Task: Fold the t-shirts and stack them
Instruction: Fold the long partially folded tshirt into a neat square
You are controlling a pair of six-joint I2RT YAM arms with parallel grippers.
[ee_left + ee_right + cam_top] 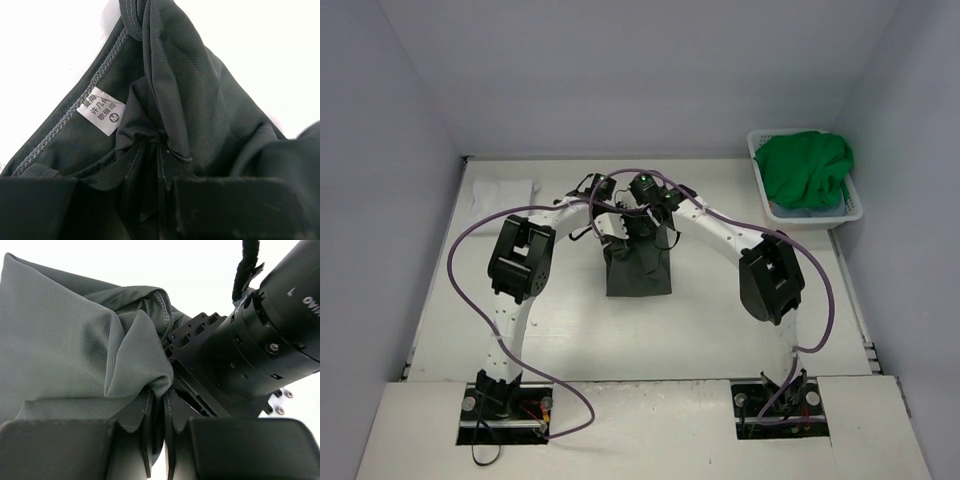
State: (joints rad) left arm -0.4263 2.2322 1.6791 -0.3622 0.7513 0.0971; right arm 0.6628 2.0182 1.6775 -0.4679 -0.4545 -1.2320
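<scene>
Dark grey mesh-fabric collared shirt [638, 268] pinched by both grippers at the middle of the white table [720, 330].
Each arm rises from its base, bends outward at the elbow and reaches inward, so the wrists meet side by side. The left gripper [159, 150] is clamped on a fold beside the white neck label [101, 110]. The right gripper [159, 393] is clamped on a neighbouring fold, and the cloth drapes below them.

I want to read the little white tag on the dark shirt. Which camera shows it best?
The left wrist view: the tag is close and sharp on the dark grey shirt. The top view shows the shirt bundle, no tag; the right wrist view shows grey cloth, no tag.
</scene>
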